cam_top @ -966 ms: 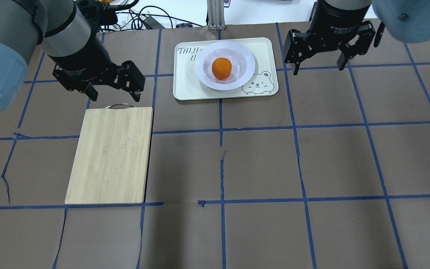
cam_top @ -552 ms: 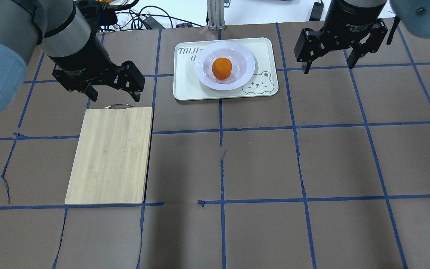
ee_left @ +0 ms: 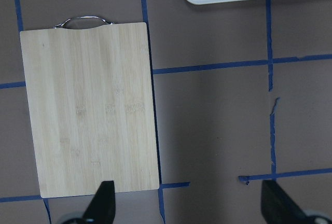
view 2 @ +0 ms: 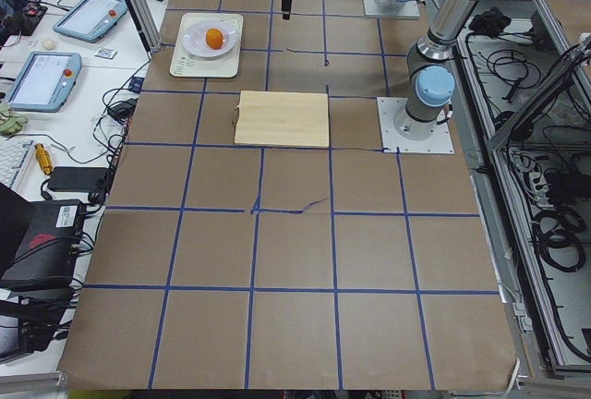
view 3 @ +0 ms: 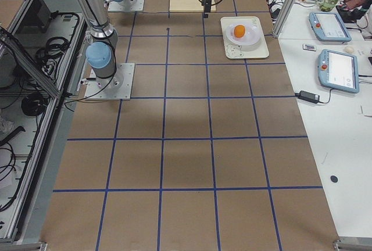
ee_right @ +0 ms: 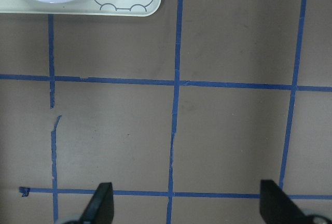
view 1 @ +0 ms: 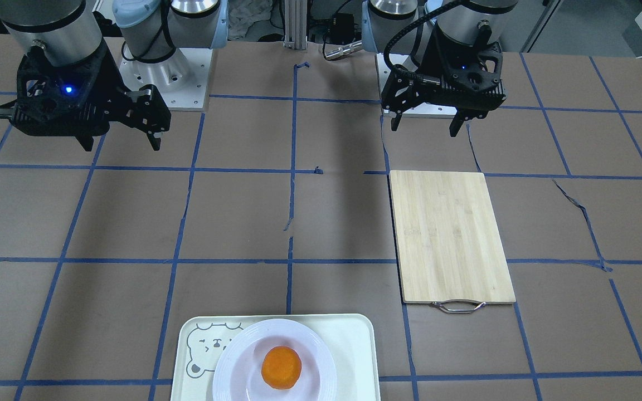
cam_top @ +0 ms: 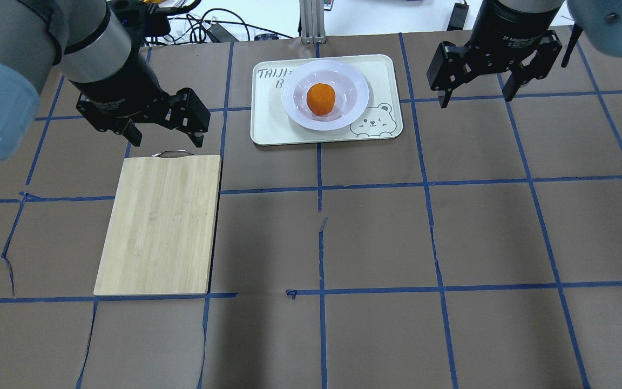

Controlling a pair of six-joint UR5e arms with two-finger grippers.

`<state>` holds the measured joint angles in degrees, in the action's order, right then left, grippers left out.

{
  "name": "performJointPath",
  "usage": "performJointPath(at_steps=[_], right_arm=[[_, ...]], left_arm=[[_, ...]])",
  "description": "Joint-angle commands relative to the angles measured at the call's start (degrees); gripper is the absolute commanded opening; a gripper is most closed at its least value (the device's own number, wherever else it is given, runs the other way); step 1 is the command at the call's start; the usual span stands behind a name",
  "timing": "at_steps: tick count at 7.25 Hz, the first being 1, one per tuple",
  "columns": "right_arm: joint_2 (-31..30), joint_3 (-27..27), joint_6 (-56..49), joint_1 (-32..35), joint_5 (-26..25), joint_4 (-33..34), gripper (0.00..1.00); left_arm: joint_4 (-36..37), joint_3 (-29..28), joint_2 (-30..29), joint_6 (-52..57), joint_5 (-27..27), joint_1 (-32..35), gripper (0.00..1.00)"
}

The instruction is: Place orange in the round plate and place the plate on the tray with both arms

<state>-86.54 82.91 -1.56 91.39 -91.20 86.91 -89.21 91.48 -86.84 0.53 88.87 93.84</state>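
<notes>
The orange [cam_top: 320, 99] rests in the well of the round white plate [cam_top: 355, 95], and the plate sits on the cream tray [cam_top: 270, 128] with the bear face at the far middle of the table. My left gripper [cam_top: 167, 141] hangs open and empty left of the tray, above the far end of a bamboo board. Right of the tray, my right gripper [cam_top: 474, 101] hovers open with nothing in it. In the front-facing view the orange [view 1: 281, 367], plate [view 1: 230, 374] and tray [view 1: 354, 341] lie at the bottom edge. Both wrist views show the fingers spread wide over the brown mat.
A bamboo cutting board [cam_top: 160, 224] with a metal handle lies on the left half of the table. Brown paper with blue tape lines covers the table. Cables and an aluminium post stand beyond the far edge. Tablets sit on a side bench [view 3: 334, 47].
My right gripper has drawn away from the tray, shifting right and slightly toward the far edge, still open. The left gripper, plate, orange and tray have not moved.
</notes>
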Motion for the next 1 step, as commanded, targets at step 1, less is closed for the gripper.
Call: performJointPath(at_steps=[1], right_arm=[[-0.03,0.06,0.07,-0.07,-0.12,0.89,1.0]], left_arm=[[0.0,0.02,0.0,0.0,-0.01,-0.06,1.0]])
